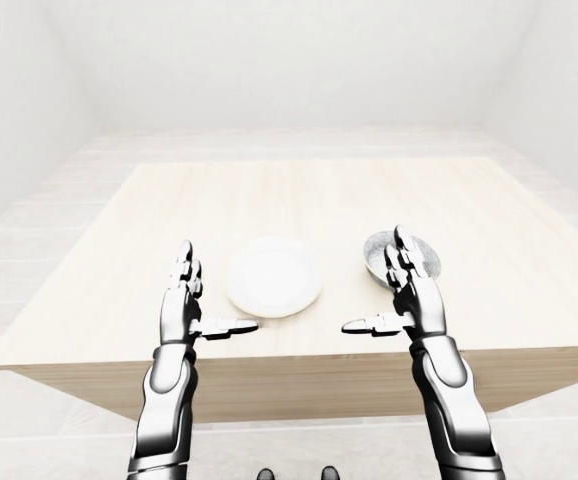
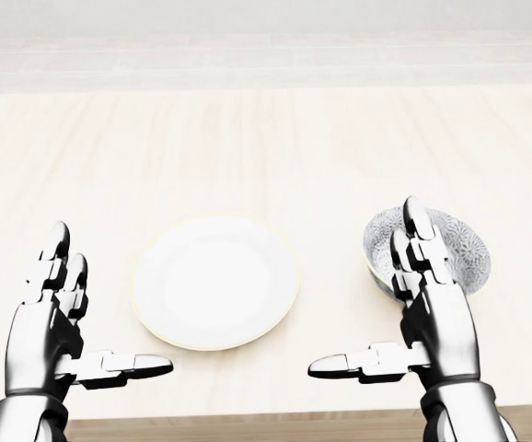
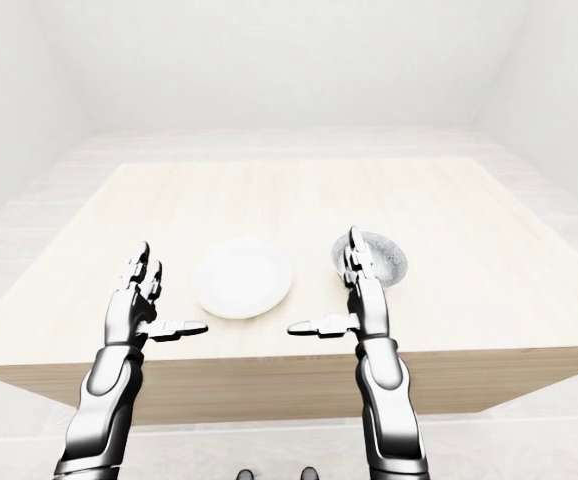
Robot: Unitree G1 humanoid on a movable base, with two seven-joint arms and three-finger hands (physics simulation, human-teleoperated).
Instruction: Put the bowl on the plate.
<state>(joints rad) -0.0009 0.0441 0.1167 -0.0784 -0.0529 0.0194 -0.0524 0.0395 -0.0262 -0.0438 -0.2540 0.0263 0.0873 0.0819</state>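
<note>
Both arms raised side by side. Left robot hand [image 2: 59, 322] & right robot hand [image 2: 413, 304]: fingers straight up, thumbs pointing inward, spread wide, gripping nothing.

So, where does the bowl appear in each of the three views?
Left-eye view: bowl right of centre, partly behind the right hand.
Head view: bowl at the right, below the middle, behind the right hand's fingertips.
Right-eye view: bowl just right of centre.
Shared landmark: the white plate lies to the bowl's left in every view.
</note>
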